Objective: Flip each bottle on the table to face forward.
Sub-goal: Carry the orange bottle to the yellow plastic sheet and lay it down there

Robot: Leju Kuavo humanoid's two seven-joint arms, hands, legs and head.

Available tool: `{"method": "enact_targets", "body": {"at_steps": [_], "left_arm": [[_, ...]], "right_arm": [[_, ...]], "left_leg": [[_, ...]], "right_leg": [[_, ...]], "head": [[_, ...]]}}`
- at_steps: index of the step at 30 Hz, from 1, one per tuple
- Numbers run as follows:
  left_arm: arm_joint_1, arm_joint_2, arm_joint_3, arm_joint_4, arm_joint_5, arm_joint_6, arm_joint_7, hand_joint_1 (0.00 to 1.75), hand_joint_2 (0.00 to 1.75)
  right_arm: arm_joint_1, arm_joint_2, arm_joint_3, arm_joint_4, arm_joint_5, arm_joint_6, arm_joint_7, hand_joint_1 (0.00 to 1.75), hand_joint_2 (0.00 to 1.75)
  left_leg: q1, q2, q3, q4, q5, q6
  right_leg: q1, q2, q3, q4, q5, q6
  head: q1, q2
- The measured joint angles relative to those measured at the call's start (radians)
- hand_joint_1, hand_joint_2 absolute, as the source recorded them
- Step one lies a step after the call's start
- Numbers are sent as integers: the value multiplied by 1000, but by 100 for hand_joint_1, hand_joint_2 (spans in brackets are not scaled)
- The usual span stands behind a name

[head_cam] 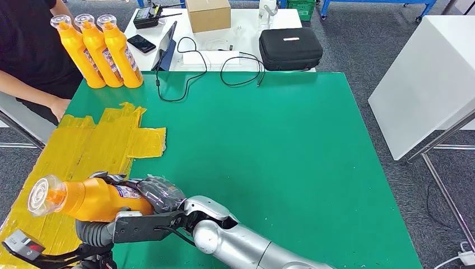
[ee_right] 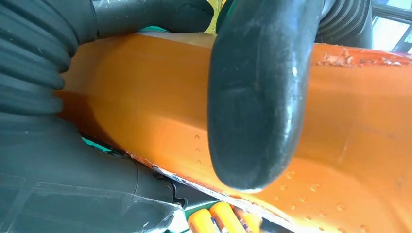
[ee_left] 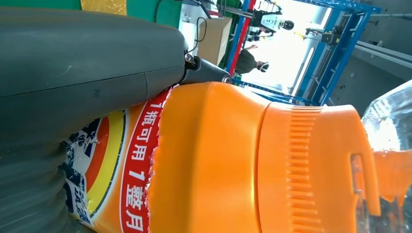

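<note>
Nearest the robot, above the yellow taped sheet (head_cam: 84, 145) on the green table (head_cam: 280, 157), both hands grip one orange plastic bottle with a clear cap (head_cam: 84, 199), held upright: the right hand (head_cam: 159, 193) wraps its body, the left hand (head_cam: 92, 232) holds it higher up. Farther back, three matching orange bottles (head_cam: 103, 50) stand upright together at the table's far left corner, beside a person's arm (head_cam: 33, 95).

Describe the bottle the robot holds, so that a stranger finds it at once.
On the green table, look at the near left, over the yellow sheet. The bottle is held upright in both hands there, its clear cap pointing up, while three like it stand upright at the far corner.
</note>
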Motion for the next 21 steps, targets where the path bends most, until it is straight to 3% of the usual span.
{"method": "enact_targets", "body": {"at_steps": [12, 13, 15, 17, 19, 21], "left_arm": [[-1, 0, 2, 0, 0, 0, 0, 175, 175], [-1, 0, 2, 0, 0, 0, 0, 175, 175], [-1, -1, 2, 0, 0, -1, 0, 175, 175], [-5, -1, 3, 0, -3, 1, 0, 175, 175], [-12, -2, 3, 0, -17, 12, 0, 175, 175], [-25, -2, 3, 0, -51, 42, -1, 175, 175]], "right_arm": [[-1, 0, 5, 4, 0, 0, -1, 175, 175], [-1, 0, 5, 4, 0, -1, -2, 166, 175], [-1, 0, 4, 5, 1, -4, -5, 79, 175], [1, 0, -1, 7, 11, -14, -11, 0, 87], [7, -1, -15, 8, 28, -27, -18, 0, 0], [17, -7, -38, 5, 43, -37, -23, 0, 0]], "left_leg": [[0, 0, 0, 0, 0, 0], [0, 0, 0, 0, 0, 0], [0, 0, 0, 0, 0, 0], [0, 0, 0, 0, 0, 0], [0, 0, 0, 0, 0, 0], [0, -1, 0, 0, 0, 0]], "right_leg": [[0, 0, 0, 0, 0, 0], [0, 0, 0, 0, 0, 0], [0, 0, 0, 0, 0, 0], [0, 0, 0, 0, 0, 0], [0, 0, 0, 0, 0, 0], [0, 0, 0, 0, 0, 0]], "head": [[0, 0], [0, 0], [0, 0], [0, 0], [0, 0], [0, 0]]}}
